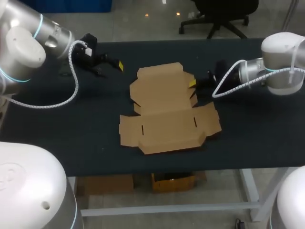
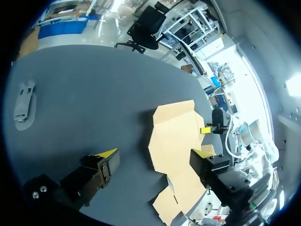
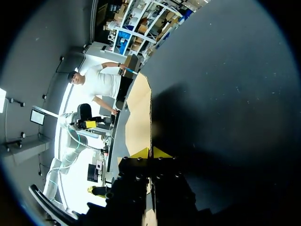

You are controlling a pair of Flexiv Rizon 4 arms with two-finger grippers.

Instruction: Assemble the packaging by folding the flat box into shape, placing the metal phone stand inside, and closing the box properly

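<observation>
The flat cardboard box (image 1: 167,107) lies low in the middle of the worktop (image 1: 62,138). There is bare room along its near side and at both ends. The right pincer (image 1: 194,84) crowds the box's right edge. The left pincer (image 1: 110,67) hangs wide open near the far left corner. A grey phone stand (image 2: 23,104) lies off to its side.

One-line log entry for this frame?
box: flat, unfolded | left tool: open, empty | right tool: shut on box edge | stand: on table, outside box
</observation>
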